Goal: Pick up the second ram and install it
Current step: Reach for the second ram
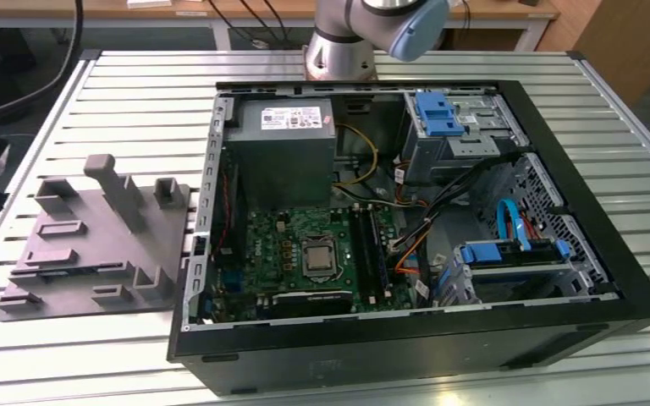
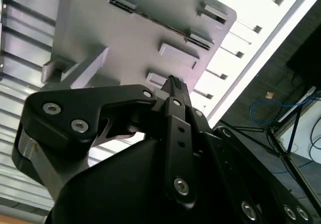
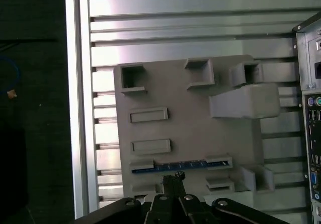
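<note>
Exterior view: an open computer case (image 1: 415, 338) lies on a slatted metal table (image 1: 133, 85). A grey holder block (image 1: 88, 245) sits at the case's 9 o'clock, on the exterior view's left. Inside the case, the power supply (image 1: 285, 139) is at 12 o'clock of the green motherboard (image 1: 291, 254). The black memory slots (image 1: 372, 245) run at 3 o'clock of the processor socket (image 1: 319, 256). First wrist view: the second ram (image 3: 180, 166), a blue strip, stands on edge in a long groove of the holder block. In both wrist views the gripper (image 3: 173, 177) (image 2: 173, 83) hangs over that block, well clear of the strip. Its fingertips are drawn together with nothing between them; they do not touch the strip.
</note>
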### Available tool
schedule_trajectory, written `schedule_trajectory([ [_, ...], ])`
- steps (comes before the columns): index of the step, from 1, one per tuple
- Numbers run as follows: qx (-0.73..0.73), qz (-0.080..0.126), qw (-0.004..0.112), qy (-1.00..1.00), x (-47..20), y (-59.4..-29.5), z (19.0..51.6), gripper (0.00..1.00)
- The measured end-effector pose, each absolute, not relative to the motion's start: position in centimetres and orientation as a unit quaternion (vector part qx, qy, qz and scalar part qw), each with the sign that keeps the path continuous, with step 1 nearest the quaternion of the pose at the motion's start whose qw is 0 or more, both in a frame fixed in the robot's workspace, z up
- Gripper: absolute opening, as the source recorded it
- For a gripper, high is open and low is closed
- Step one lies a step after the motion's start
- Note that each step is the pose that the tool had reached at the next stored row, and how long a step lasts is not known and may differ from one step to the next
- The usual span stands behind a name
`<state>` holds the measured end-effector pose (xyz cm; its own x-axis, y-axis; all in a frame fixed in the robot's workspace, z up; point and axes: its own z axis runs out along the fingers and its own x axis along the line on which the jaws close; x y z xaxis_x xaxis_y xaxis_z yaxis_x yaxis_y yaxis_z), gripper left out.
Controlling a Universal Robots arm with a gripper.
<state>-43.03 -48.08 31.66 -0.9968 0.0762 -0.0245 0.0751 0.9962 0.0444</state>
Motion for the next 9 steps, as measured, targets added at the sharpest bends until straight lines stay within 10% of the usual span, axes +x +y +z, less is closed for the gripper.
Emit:
schedule_trajectory([
  [9, 0.038, 0.022, 0.013, 0.999, -40.0, -48.5, 30.0, 0.10],
])
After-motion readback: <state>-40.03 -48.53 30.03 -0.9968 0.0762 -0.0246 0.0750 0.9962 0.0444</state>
